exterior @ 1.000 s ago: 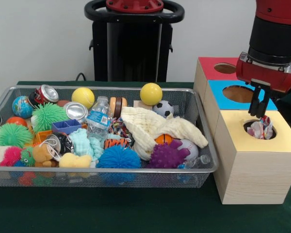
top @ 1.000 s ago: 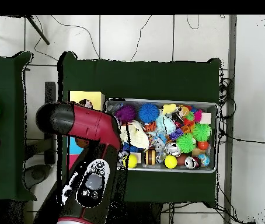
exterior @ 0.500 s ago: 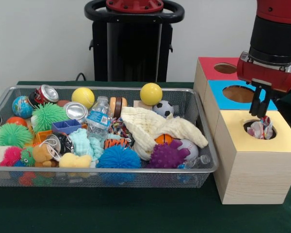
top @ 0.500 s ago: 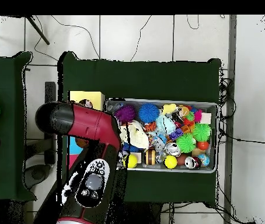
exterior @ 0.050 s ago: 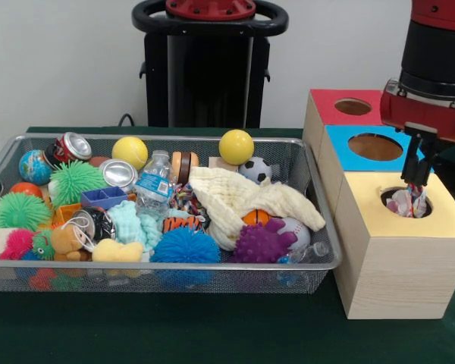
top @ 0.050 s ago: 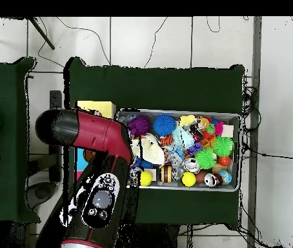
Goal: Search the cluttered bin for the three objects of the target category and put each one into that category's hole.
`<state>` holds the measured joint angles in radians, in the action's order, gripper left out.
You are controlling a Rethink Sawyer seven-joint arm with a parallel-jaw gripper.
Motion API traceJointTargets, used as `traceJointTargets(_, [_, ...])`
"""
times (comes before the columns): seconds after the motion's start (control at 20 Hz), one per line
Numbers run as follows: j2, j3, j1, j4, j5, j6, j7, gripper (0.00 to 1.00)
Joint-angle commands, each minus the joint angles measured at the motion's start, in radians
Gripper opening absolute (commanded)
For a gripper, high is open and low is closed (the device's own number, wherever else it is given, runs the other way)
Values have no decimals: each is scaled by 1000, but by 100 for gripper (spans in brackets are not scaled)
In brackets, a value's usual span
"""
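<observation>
Even, bright indoor light — soft shadow under the wire bin [exterior @ 0.050 s ago: 322, 227] on the dark table [exterior @ 0.050 s ago: 212, 334], no glare — focus steady.

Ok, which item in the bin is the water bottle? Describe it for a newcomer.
Start at the wire mesh bin and look to its middle back. The small clear plastic water bottle lies tilted between the silver can and the cream cloth; it is see-through, with a blue label.

A robotics lab, by every sign: a dark green cloth-covered table [exterior @ 0.050 s ago: 212, 334] stands on pale tiled floor [top @ 0.050 s ago: 149, 39] with loose black cables [top @ 0.050 s ago: 246, 103] trailing beside it, a plain white wall [exterior @ 0.050 s ago: 61, 61] behind, and the black robot pedestal [exterior @ 0.050 s ago: 208, 68] at the table's far side.
</observation>
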<state>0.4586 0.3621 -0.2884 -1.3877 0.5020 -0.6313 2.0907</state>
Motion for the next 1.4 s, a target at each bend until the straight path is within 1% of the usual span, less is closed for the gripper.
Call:
traceJointTargets(0.05, [-54, -59, 35, 12, 2, -27, 208, 0])
traceJointTargets(0.25, [-60, -71, 34, -4, 6, 25, 203, 0])
traceJointTargets(0.4, [-72, -69, 19, -21, -2, 63, 205, 0])
traceJointTargets(0.65, [-84, -55, 5, -39, -23, 75, 193, 0])
traceJointTargets(0.9, [-89, -52, 3, -57, -28, 76, 188, 0])
traceJointTargets(1.25, [-90, -78, 6, -100, -13, 127, 188, 0])
traceJointTargets(1.4, [-97, -101, 12, -124, -4, 173, 188, 0])
